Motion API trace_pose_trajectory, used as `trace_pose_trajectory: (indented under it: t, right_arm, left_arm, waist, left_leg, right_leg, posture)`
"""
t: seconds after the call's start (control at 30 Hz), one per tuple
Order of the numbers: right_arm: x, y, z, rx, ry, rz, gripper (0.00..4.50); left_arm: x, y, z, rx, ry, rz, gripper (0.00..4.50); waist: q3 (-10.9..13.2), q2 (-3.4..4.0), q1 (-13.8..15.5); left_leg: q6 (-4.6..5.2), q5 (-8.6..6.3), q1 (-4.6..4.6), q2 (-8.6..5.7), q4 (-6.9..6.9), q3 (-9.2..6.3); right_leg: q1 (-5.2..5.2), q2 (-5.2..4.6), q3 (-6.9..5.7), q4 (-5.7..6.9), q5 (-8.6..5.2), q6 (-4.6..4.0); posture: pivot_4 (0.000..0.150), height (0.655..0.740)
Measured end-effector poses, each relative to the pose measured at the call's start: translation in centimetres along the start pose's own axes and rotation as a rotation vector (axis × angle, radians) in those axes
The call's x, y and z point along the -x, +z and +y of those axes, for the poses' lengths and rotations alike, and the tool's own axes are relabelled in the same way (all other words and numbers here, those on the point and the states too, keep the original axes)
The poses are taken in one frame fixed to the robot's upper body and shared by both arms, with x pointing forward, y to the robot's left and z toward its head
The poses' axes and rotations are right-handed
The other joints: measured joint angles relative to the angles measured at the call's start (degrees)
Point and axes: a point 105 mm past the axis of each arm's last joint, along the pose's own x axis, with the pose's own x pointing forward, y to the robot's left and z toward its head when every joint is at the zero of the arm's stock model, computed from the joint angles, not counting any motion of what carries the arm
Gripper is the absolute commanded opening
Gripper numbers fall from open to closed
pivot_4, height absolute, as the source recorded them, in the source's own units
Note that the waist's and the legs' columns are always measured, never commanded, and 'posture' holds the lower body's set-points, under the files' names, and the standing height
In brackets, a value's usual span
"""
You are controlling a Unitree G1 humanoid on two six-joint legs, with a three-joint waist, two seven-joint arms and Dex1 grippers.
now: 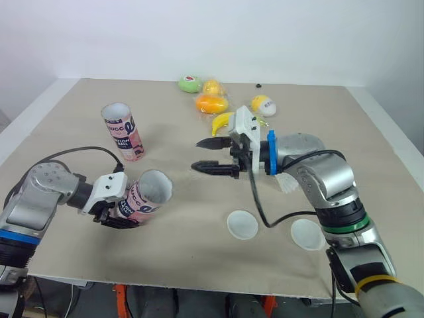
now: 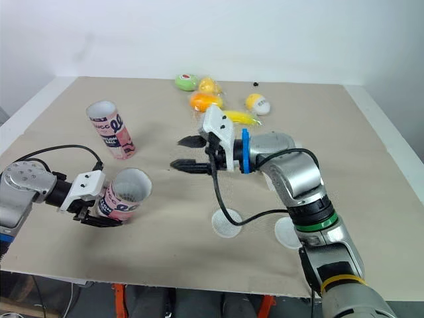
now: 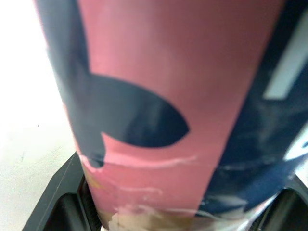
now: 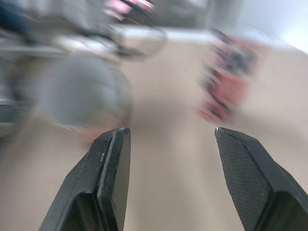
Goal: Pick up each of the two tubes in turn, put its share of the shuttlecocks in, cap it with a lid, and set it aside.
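Over the near-left part of the bench, gripped one pink tube in the left hand, clenched on its lower body, with the open mouth tilted up toward the middle. Had the second tube upright farther back on the left, well apart. Held the right hand above mid-bench, fingers spread wide and empty, pointing toward the tubes. Had two white lids flat near the front edge, and toy fruit clustered at the far side.
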Motion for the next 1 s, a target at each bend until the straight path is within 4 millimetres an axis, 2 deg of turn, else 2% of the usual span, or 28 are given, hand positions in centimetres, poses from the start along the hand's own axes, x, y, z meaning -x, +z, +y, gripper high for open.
trace_pose_trajectory:
  t: [0.1,0.13,0.2,0.27,0.33,0.4,0.63,0.9,1.0]
  right_arm:
    - [0.4,-3.4,-3.1,-0.044,-0.235,0.118,3.03]
    - [0.9,-5.6,-3.7,-0.07,-0.308,0.185,3.03]
    - [1.5,-7.7,-3.5,-0.114,-0.354,0.23,3.03]
    - [1.7,-8.7,-3.2,-0.139,-0.366,0.249,3.03]
    - [2.1,-9.0,-2.9,-0.156,-0.381,0.25,3.03]
    - [2.5,-8.3,-3.0,-0.149,-0.403,0.227,3.03]
    - [2.3,-8.5,-2.7,-0.165,-0.42,0.224,3.03]
    - [2.2,-11.4,-3.6,-0.237,-0.499,0.284,3.03]
    - [2.0,-11.7,-3.8,-0.245,-0.506,0.284,3.03]
  left_arm:
    - [0.0,0.0,0.0,0.0,-0.001,0.0,3.1]
    - [0.0,0.0,0.0,0.0,-0.001,0.0,3.1]
    - [0.0,0.0,-0.1,-0.002,-0.005,0.001,3.1]
    - [0.1,0.0,-0.1,-0.003,-0.007,0.002,3.1]
    - [0.1,0.0,-0.1,-0.003,-0.006,0.002,3.1]
    - [0.0,0.0,-0.1,-0.002,-0.005,0.001,3.1]
    - [0.0,0.1,0.0,-0.004,-0.004,-0.002,3.1]
    - [0.0,0.0,0.0,-0.006,-0.001,-0.005,3.1]
    - [0.0,-0.1,-0.1,-0.004,0.001,-0.006,3.1]
  waist:
    - [0.0,0.0,0.0]
    - [0.0,0.0,0.1]
    - [0.0,0.01,0.1]
    - [0.0,0.03,0.1]
    - [0.0,0.04,0.1]
    - [0.0,0.04,0.1]
    - [0.0,0.04,0.1]
    - [0.0,0.04,0.1]
    - [0.0,0.04,0.1]
  left_leg:
    - [0.01,-0.02,-0.02,-0.01,0.0,-0.01]
    - [0.03,-0.04,-0.05,-0.03,-0.01,-0.01]
    - [0.04,-0.05,-0.2,-0.04,-0.01,-0.01]
    - [0.04,-0.05,-0.23,-0.04,-0.01,0.0]
    - [0.04,-0.06,-0.24,-0.03,-0.01,-0.02]
    - [0.04,-0.05,-0.23,-0.03,0.0,-0.02]
    - [0.04,-0.05,-0.22,-0.04,0.01,-0.02]
    - [0.04,-0.05,-0.23,-0.04,0.04,-0.02]
    - [0.04,-0.05,-0.22,-0.04,0.03,-0.02]
  right_leg:
    - [0.0,0.0,-0.01,-0.01,-0.02,0.0]
    - [0.02,-0.01,0.0,-0.01,-0.05,0.03]
    - [0.05,-0.01,0.02,0.0,0.05,0.22]
    - [0.02,0.0,0.02,0.0,0.07,0.26]
    - [0.02,0.0,0.01,0.01,0.06,0.27]
    - [0.03,0.0,0.01,0.01,0.07,0.28]
    - [0.03,0.0,0.02,0.0,0.03,0.2]
    - [0.05,0.01,0.04,0.0,0.04,0.22]
    - [0.05,0.02,0.04,0.01,0.06,0.25]
  posture:
    - [0.15,0.6946]
    - [0.15,0.6946]
    - [0.15,0.6946]
    - [0.15,0.6946]
    - [0.15,0.6946]
    - [0.15,0.6946]
    - [0.15,0.6946]
    - [0.15,0.6946]
    - [0.15,0.6946]
